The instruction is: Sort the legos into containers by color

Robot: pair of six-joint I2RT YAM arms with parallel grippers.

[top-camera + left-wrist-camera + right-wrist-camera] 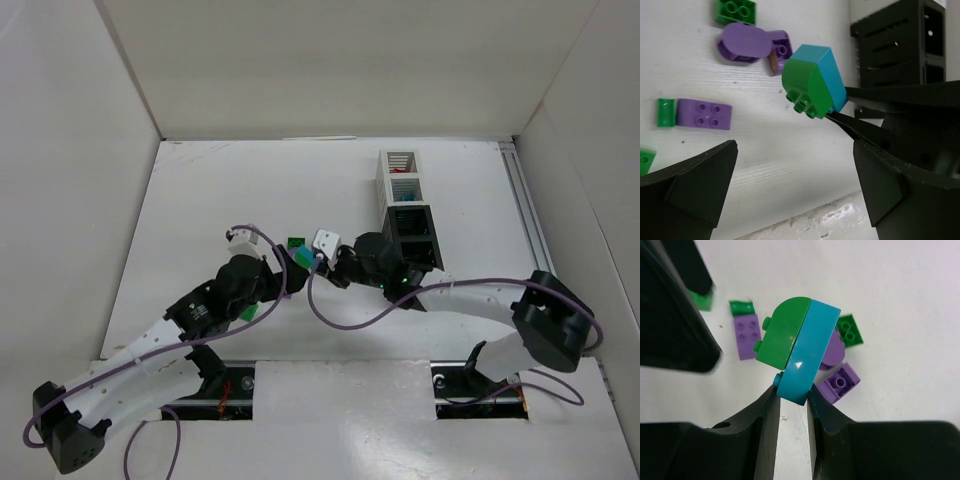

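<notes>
My right gripper (792, 390) is shut on a cyan brick (807, 352) that is joined flat to a green brick (782, 335), and holds the pair above the table. In the left wrist view the pair (812, 82) hangs from thin black fingers (865, 131). My left gripper (795, 150) is open and empty just in front of the pair. In the top view both grippers meet at table centre, left (288, 270) and right (312, 262). The containers (408, 205) stand in a row just right of them: two white far, two black near.
Loose legos lie on the table under the grippers: a round purple brick (742, 42), a square purple brick (780, 47), a flat purple brick (704, 114), a green brick (735, 11) and a small green piece (666, 112). The black bins (905, 40) stand close on the right.
</notes>
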